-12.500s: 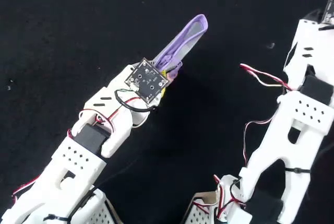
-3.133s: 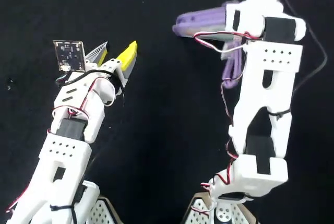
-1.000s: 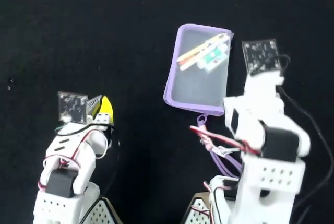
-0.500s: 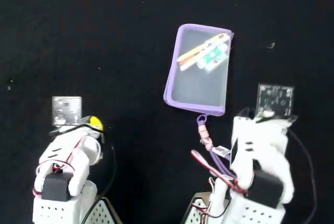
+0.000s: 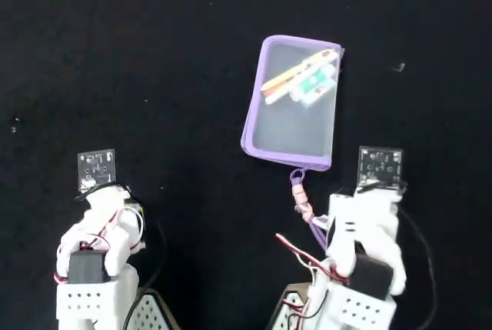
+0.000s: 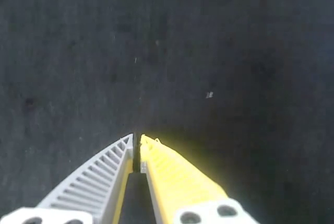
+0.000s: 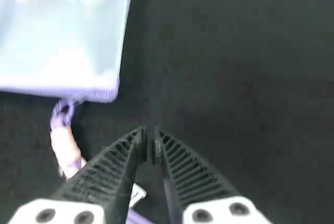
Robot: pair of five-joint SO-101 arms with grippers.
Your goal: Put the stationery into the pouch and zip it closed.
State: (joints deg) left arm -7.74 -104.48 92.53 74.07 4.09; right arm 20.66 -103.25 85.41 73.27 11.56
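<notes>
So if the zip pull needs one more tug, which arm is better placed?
Right. The right gripper sits just beside the pouch and its purple pull; the left gripper sits far off to the side.

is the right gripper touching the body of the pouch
Apart. The right wrist view shows bare table between the right gripper and the pouch, whose near edge lies clear of the tips; the high view agrees.
</notes>
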